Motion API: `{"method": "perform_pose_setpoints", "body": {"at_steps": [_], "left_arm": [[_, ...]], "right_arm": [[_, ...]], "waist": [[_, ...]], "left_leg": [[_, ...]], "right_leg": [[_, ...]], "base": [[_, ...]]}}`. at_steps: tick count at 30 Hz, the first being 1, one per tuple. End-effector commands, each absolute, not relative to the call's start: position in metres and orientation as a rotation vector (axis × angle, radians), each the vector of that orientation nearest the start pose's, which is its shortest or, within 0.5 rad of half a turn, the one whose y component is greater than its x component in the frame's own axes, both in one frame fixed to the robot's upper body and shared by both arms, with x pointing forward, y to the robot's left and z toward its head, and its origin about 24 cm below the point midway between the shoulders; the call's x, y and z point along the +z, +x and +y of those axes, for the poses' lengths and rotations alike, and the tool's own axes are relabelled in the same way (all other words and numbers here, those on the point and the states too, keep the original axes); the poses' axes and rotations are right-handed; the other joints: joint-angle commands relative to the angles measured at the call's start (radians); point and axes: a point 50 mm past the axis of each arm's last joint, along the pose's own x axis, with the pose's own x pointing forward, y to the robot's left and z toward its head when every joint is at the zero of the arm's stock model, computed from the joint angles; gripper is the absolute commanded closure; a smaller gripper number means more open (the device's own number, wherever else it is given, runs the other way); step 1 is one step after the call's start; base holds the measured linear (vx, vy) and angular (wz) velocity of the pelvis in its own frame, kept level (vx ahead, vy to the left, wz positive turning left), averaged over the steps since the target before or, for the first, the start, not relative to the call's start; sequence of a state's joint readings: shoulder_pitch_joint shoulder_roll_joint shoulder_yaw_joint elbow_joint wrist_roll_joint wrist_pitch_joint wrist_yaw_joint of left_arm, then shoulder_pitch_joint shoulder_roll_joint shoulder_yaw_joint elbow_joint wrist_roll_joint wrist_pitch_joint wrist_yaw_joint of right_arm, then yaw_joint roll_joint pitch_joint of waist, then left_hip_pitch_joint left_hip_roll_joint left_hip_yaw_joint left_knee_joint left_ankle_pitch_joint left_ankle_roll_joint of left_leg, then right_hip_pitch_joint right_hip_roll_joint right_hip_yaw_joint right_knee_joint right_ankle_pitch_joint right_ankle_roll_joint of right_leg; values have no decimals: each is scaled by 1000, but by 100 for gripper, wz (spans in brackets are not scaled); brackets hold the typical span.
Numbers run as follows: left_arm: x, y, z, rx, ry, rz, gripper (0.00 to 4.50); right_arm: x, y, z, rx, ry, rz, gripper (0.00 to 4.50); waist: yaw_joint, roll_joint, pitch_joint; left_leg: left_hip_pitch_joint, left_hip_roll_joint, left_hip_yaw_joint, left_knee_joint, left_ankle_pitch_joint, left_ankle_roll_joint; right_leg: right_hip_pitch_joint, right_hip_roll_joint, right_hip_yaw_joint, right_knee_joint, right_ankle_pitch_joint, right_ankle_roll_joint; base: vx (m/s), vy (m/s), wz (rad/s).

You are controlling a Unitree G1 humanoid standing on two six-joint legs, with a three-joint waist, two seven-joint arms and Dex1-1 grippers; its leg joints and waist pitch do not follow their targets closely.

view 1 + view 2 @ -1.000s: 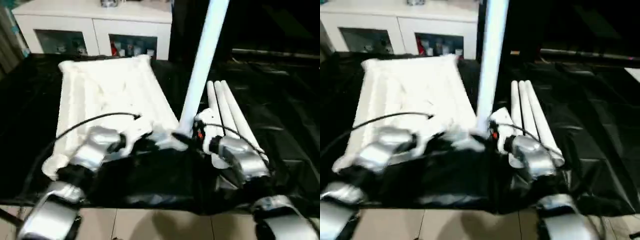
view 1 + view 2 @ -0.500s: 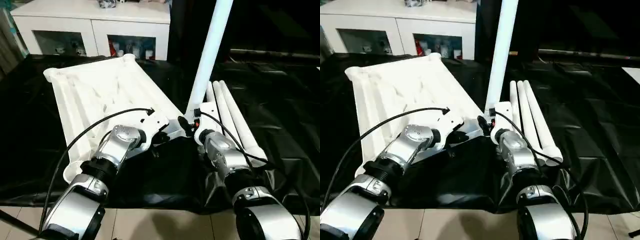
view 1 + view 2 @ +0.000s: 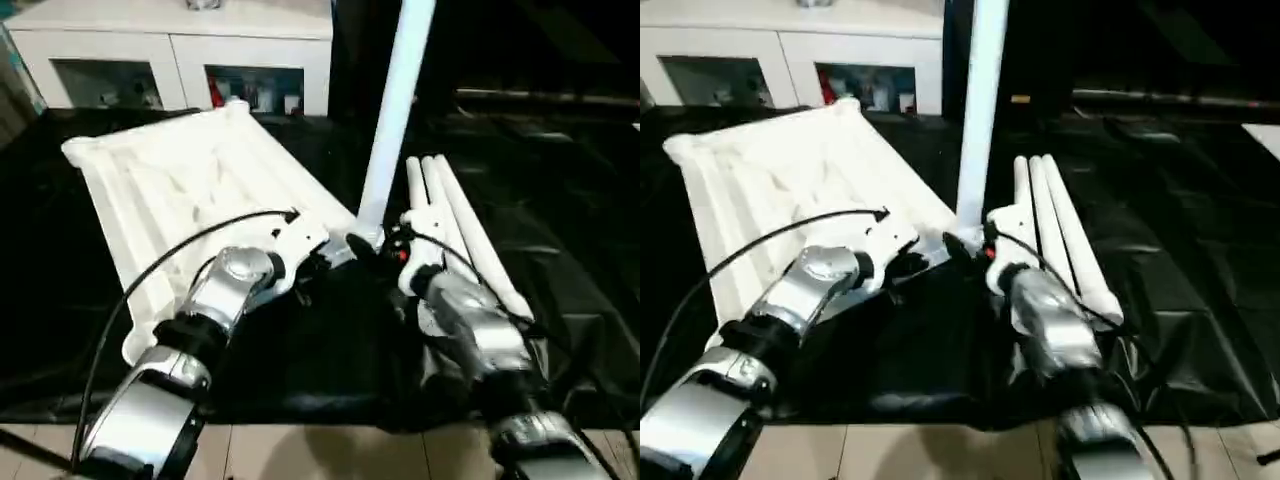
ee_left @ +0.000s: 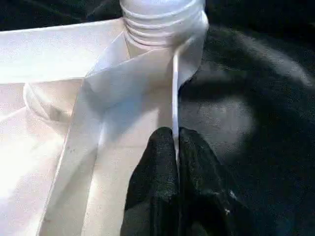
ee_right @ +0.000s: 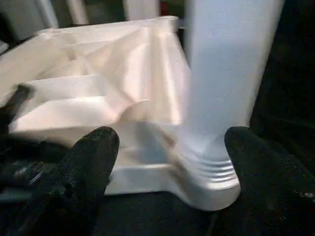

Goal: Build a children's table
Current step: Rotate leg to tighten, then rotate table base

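The white tabletop point(image 3: 190, 190) lies underside up on the black sheet, its ribs showing. One white leg point(image 3: 395, 110) stands upright in the near right corner socket point(image 5: 209, 182), with its threaded end point(image 4: 162, 19) seated there. Three more legs point(image 3: 455, 220) lie side by side to the right. My left gripper point(image 4: 175, 135) is shut on the tabletop's thin rim just beside that socket. My right gripper point(image 5: 172, 142) is open, one black finger point(image 5: 96, 147) on each side of the leg's base, with a gap between pads and leg.
A white cabinet point(image 3: 180, 60) with glass doors stands behind the work. The black sheet point(image 3: 560, 200) spreads crumpled to the right and the front. Pale floor tiles point(image 3: 330, 455) show along the near edge.
The head view has shifted and tilted. My right gripper's jaws have spread wider around the leg's base. The left gripper keeps its pinch on the rim, and the leg stays upright.
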State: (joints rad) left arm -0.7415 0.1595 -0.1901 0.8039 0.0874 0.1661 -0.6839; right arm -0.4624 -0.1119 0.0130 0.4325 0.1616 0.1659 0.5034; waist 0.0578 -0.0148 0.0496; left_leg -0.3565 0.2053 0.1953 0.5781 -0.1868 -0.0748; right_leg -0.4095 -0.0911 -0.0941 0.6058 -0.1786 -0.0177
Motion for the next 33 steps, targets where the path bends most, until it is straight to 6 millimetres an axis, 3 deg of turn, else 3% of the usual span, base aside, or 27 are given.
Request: {"method": "perform_pose_setpoints", "body": {"at_steps": [1,4,6,7,8,9,10,11,12,14,15,18,19,20,23,29,30,33], "left_arm": [[82,367,100,-802,280,263,405],[90,372,110,-747,282,241,375],[108,383,148,-558,313,212,359],[109,383,149,-556,314,212,349],[118,387,173,-450,337,209,334],[121,387,182,-411,346,209,334],[121,387,182,-411,346,209,334],[130,385,210,-300,406,211,326],[134,383,225,-249,443,226,326],[141,378,250,-155,500,251,300],[141,378,250,-155,500,251,289],[152,363,301,33,656,315,280],[152,359,312,68,692,340,265],[152,359,312,68,692,340,248],[142,340,345,144,786,474,235],[117,317,362,119,836,677,199],[110,313,362,101,831,712,174],[92,308,350,1,764,757,160]], "right_arm": [[62,325,-117,650,43,157,67],[62,322,-116,689,24,170,67],[59,319,-111,711,-7,199,67],[59,319,-111,712,-7,200,67],[57,319,-109,703,-27,227,67],[55,320,-108,696,-34,242,67],[55,320,-108,696,-34,242,67],[51,320,-104,706,-60,275,67],[48,320,-102,706,-69,290,67],[45,321,-98,704,-82,309,67],[45,321,-98,704,-82,309,67],[40,328,-90,675,-103,339,67],[39,330,-89,666,-103,346,67],[39,330,-89,666,-103,346,67],[36,335,-80,652,-110,373,67],[35,340,-70,660,-117,374,67],[36,342,-68,662,-116,373,67],[38,344,-63,671,-113,361,67]], "waist": [[8,-3,-74],[4,-2,-76],[0,-2,-72],[-2,0,-71],[-4,0,-67],[-4,2,-66],[-5,4,-64],[-4,5,-64],[-4,7,-64],[-6,6,-63],[-4,8,-65],[-2,9,-64],[-5,7,-64],[-5,12,-63],[-2,15,-62],[0,17,-61],[1,18,-61],[0,14,-59]], "left_leg": [[-2,26,-15,-56,-116,76],[-9,24,-13,-47,-55,106],[-11,23,-13,-48,-79,114],[-7,23,-13,-50,-105,102],[-3,24,-13,-52,-133,84],[-1,25,-14,-53,-142,73],[2,27,-14,-55,-152,56],[2,29,-14,-57,-149,43],[3,29,-14,-56,-148,37],[4,28,-14,-58,-152,23],[5,30,-16,-58,-150,17],[5,28,-14,-58,-140,6],[1,26,-15,-59,-147,2],[7,28,-16,-60,-156,-7],[11,29,-15,-61,-172,-26],[11,29,-15,-65,-190,-40],[12,30,-15,-66,-198,-41],[13,31,-17,-68,-243,-51]], "right_leg": [[63,-58,55,-65,-119,-203],[61,-51,53,-47,42,-254],[63,-52,52,-48,30,-257],[62,-53,51,-54,-18,-245],[59,-53,52,-59,-72,-234],[58,-52,52,-60,-93,-230],[55,-53,53,-62,-120,-221],[54,-52,54,-60,-125,-216],[53,-51,54,-59,-122,-214],[51,-51,55,-58,-119,-207],[52,-54,55,-54,-114,-209],[51,-52,57,-51,-89,-214],[51,-52,57,-49,-93,-211],[49,-53,57,-51,-106,-207],[44,-54,58,-49,-104,-214],[43,-56,61,-48,-104,-218],[43,-56,61,-50,-111,-217],[42,-62,63,-55,-161,-216]], "base": [[0,0,0],[0,0,0],[0,0,0],[0,0,0],[0,0,0],[0,0,0],[0,0,0],[0,0,0],[0,0,0],[0,0,0],[0,0,0],[0,0,0],[0,0,0],[0,0,0],[0,0,0],[0,0,0],[0,0,0],[0,0,0]]}}
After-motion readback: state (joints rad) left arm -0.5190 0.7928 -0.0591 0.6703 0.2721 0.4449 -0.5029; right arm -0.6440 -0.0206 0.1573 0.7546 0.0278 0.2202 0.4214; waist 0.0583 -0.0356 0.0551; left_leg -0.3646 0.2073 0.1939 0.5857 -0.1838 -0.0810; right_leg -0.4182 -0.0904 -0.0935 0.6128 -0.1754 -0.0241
